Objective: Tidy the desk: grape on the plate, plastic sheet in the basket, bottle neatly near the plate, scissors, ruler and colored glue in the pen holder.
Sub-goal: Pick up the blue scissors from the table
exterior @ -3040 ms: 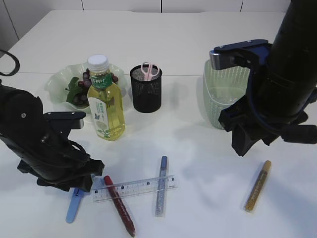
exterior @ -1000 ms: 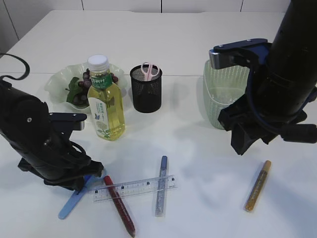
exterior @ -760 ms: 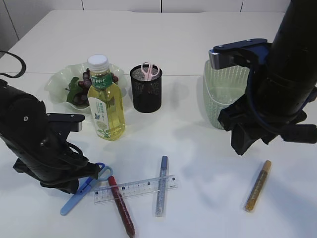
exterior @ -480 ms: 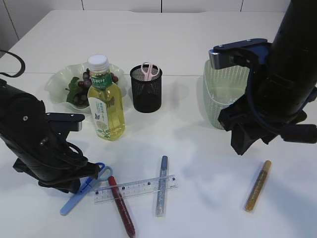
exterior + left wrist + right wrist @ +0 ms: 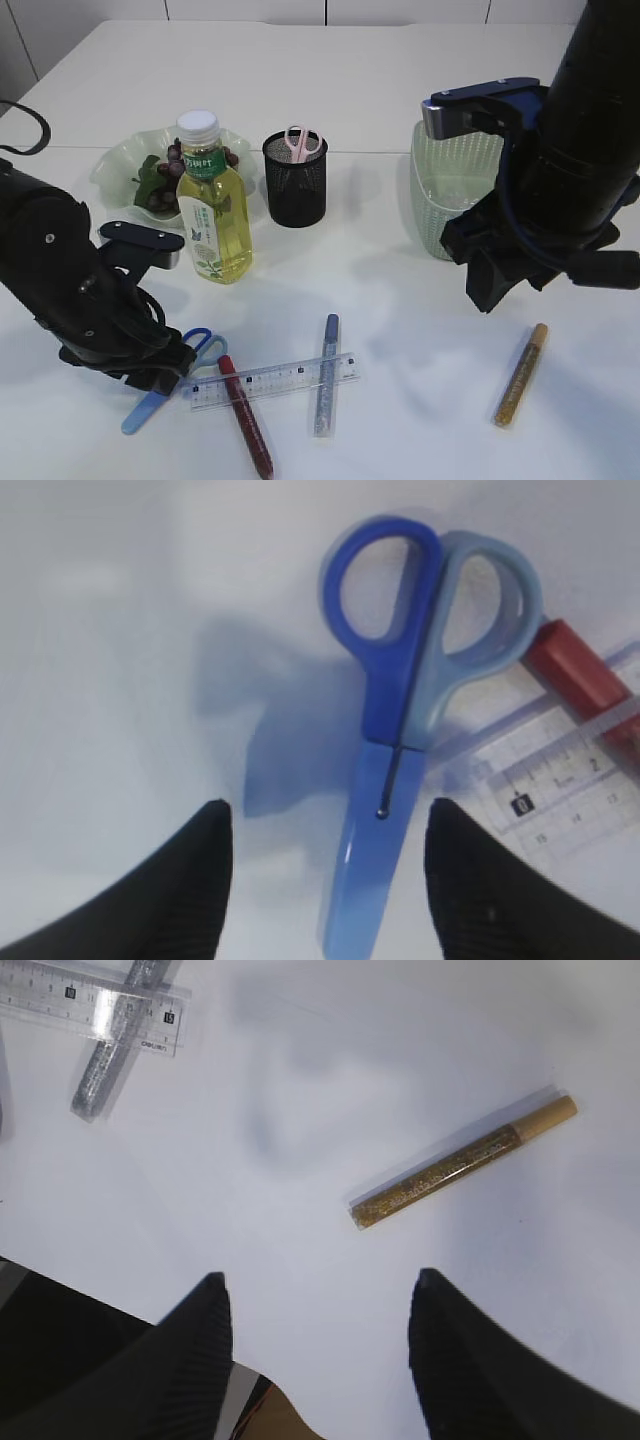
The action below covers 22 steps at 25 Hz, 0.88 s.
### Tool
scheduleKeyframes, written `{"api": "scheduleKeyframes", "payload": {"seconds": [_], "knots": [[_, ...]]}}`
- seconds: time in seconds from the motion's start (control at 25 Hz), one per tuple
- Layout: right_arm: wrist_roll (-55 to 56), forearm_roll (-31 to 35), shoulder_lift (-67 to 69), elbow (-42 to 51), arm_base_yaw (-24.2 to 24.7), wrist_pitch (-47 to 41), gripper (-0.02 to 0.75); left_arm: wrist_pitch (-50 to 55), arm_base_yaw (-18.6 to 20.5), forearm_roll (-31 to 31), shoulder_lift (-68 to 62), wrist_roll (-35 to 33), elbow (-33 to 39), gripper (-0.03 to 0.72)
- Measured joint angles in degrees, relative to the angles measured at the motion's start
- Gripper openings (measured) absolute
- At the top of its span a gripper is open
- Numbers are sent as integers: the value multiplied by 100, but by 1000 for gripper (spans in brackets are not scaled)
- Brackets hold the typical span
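Blue scissors (image 5: 203, 347) (image 5: 400, 730) lie closed and flat on the table, their blade between the spread fingers of my left gripper (image 5: 160, 375) (image 5: 327, 815), which is open and not touching them. A clear ruler (image 5: 275, 378) (image 5: 560, 780), a red glue pen (image 5: 240, 412) and a silver glue pen (image 5: 325, 372) lie just to the right. A gold glue pen (image 5: 522, 373) (image 5: 462, 1160) lies under my open, empty right gripper (image 5: 490, 295) (image 5: 318, 1285). The pen holder (image 5: 295, 185) holds pink scissors (image 5: 301, 143). The bottle (image 5: 212, 215) stands by the plate (image 5: 115, 165) with the grape (image 5: 165, 195). The plastic sheet is out of view.
The pale green basket (image 5: 450, 190) stands at the back right, partly behind my right arm. The ruler rests on the red pen, and the silver pen lies under the ruler. Bare white table lies between the pens and the pen holder.
My left gripper was shut on the blue scissors and turned them; now it has opened and let them go on the table. The right arm has not moved.
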<state>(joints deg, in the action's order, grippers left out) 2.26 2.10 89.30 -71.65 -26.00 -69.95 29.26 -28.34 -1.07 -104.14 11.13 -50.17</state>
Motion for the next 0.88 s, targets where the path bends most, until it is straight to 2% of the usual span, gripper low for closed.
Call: {"api": "scheduleKeyframes", "payload": {"seconds": [0.24, 0.44, 0.88], "knots": [[-4, 0, 0, 0, 0, 0, 449, -121, 0, 12, 0, -401, 0, 429], [-13, 0, 0, 0, 0, 0, 449, -208, 0, 326, 0, -876, 0, 390], [-25, 0, 0, 0, 0, 0, 449, -270, 0, 416, 0, -1250, 0, 381]]}}
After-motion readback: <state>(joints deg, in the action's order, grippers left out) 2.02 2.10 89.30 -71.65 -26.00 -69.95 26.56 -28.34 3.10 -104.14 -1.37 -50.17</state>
